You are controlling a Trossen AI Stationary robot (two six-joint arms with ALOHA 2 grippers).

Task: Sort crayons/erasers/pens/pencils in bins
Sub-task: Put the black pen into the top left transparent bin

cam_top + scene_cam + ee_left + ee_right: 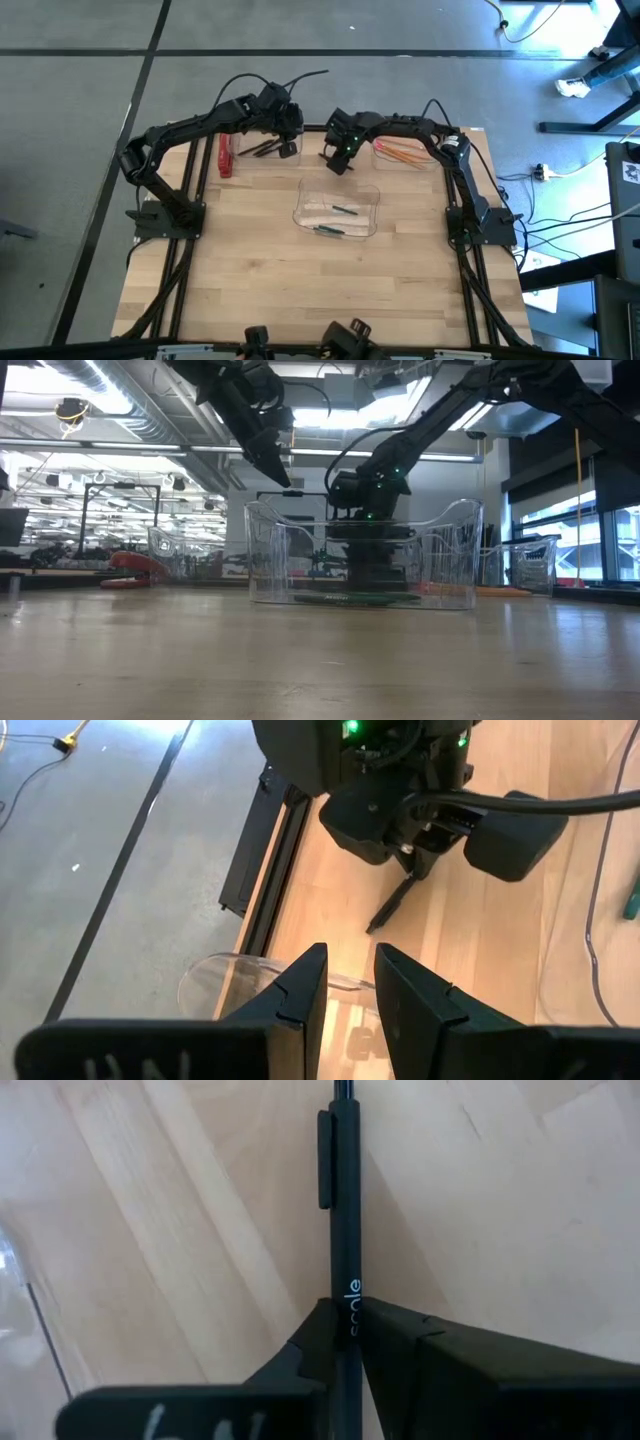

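My right gripper (340, 157) is low over the table's far middle, shut on a black pen (345, 1200) with a clip. My left gripper (288, 125) hovers above the far-left bin (262, 150), open by a narrow gap and empty; its fingers show in the left wrist view (350, 985). That bin holds a few black pens. The middle bin (370, 195) holds two green crayons (344, 211). The far-right bin (385, 158) holds orange pencils (403, 153). My right gripper pinches the pen's barrel (346, 1305) between its two fingers, below the clip. The pen lies crosswise between the fingers, nearly level, and sticks out on both sides. In the left wrist view one end (375, 923) shows close to the wood; whether it touches, I cannot tell.
A red object (225, 156) lies on the table left of the far-left bin. The middle bin stands just near-side of my right gripper. The near half of the wooden table (320, 290) lies beyond both arms' reach points. The table's far edge is close behind both grippers.
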